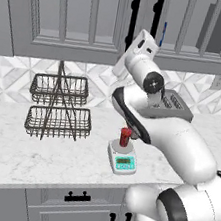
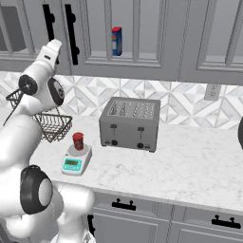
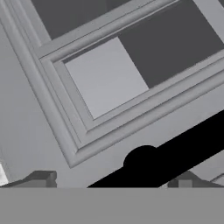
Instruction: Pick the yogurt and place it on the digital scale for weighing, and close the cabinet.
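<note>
The small red tapered yogurt cup [image 1: 124,136] stands on the white digital scale [image 1: 122,159] on the marble tabletop [image 1: 49,158]. Our tool [image 3: 113,181], jaws spread and empty, is at the grey cabinet [image 3: 105,78] beside its black bar handle [image 3: 175,153]; we should press the door flat until it sits flush.

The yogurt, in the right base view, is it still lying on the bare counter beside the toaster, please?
No: the yogurt stands upright on the round plate of the digital scale, left of the toaster.

I see the small red yogurt cup [image 1: 124,136] standing upright on the round plate of the white, teal-fronted scale [image 1: 123,160]. At twelve o'clock above it, the grey cabinet [image 1: 71,20] doors look nearly shut, black handles side by side.
</note>
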Controlling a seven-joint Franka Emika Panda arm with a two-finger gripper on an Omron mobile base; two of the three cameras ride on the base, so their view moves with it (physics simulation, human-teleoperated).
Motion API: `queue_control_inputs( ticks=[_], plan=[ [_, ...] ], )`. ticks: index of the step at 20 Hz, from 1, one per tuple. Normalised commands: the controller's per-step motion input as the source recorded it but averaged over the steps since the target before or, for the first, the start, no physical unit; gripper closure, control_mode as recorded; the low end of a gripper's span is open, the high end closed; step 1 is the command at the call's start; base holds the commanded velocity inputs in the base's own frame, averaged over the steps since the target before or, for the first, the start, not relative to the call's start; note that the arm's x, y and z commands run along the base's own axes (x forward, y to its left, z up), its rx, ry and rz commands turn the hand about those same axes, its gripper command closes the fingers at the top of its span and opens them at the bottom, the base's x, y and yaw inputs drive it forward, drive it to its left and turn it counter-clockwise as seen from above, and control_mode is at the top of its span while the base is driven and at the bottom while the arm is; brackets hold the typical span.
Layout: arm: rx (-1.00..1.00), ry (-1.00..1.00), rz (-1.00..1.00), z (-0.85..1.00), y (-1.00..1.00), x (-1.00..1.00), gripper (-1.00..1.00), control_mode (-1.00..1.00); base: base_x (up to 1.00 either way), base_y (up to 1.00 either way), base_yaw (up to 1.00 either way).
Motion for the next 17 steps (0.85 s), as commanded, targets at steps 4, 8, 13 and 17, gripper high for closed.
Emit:
queue_control_inputs(
  ticks=[4,8,13,17],
  plan=[
    [0.0,-0.01,-0.09,-0.14,0.05,1.0,-1.0,-1.0,0.0,0.0,0.0],
    [0.0,-0.05,-0.09,-0.22,0.06,1.0,-1.0,-1.0,0.0,0.0,0.0],
    [0.0,-0.01,-0.05,-0.21,0.0,1.0,-1.0,-1.0,0.0,0.0,0.0],
    [0.0,-0.06,0.03,-0.5,0.04,1.0,-1.0,-1.0,0.0,0.0,0.0]
  ],
)
